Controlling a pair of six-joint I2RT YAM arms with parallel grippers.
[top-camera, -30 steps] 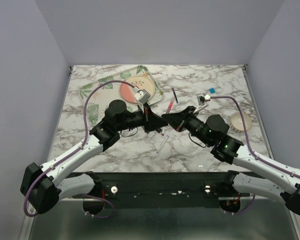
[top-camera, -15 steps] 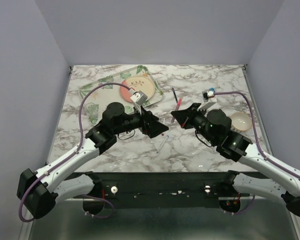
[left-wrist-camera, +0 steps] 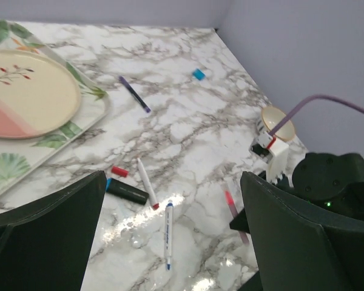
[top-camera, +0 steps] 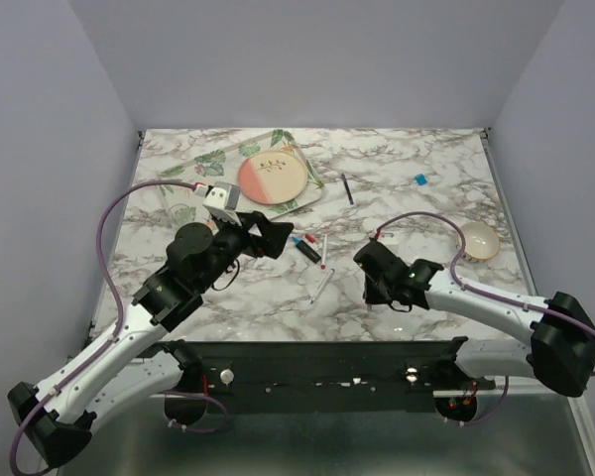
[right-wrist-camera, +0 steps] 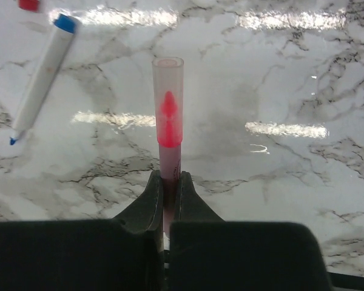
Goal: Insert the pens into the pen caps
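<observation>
One pink pen sits pinched tight in the right gripper, low over the table; it looks light, stiff and slippery, best held near its middle; the left gripper gapes wide, empty.

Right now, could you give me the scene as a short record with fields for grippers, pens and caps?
left gripper: open, empty
right gripper: shut on pink pen
loose pens: dark marker, red-tipped pen, blue-tipped pen, navy pen
loose caps: red cap beside dark marker; blue cap apart from the rest
other: plate on tray; bowl
</observation>
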